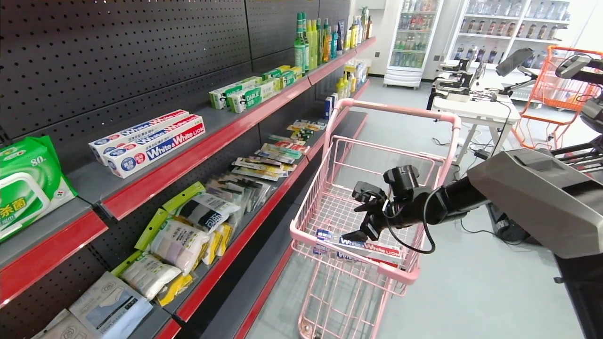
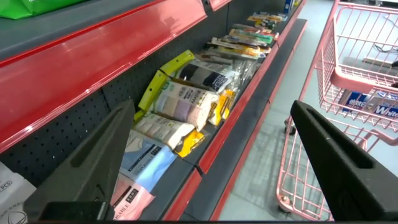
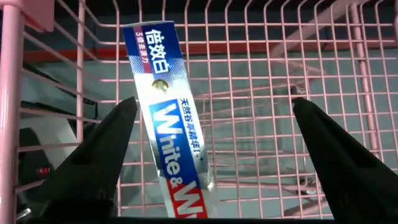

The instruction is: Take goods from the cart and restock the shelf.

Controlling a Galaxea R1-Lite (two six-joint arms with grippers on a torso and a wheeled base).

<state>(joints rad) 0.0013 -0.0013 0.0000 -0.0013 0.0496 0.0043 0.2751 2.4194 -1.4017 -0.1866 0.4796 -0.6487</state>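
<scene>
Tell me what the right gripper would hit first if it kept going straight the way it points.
Probably the toothpaste box lying in the pink cart: the right gripper points at it, jaws open, though depth is unclear.

The cart point(image 1: 301, 234) stands right of the shelf point(image 1: 202, 150), a toothpaste box point(image 1: 373, 246) lying in its basket beneath the right gripper point(image 1: 355, 217).

Red-edged shelf point(image 1: 198, 151) is carrying toothpaste boxes point(image 1: 148, 141) and a green wipes pack point(image 1: 26, 183) on its upper tier; packets point(image 1: 188, 235) are lying on the lower tier. Pink cart point(image 1: 305, 237) is holding a toothpaste box point(image 1: 370, 246).
</scene>
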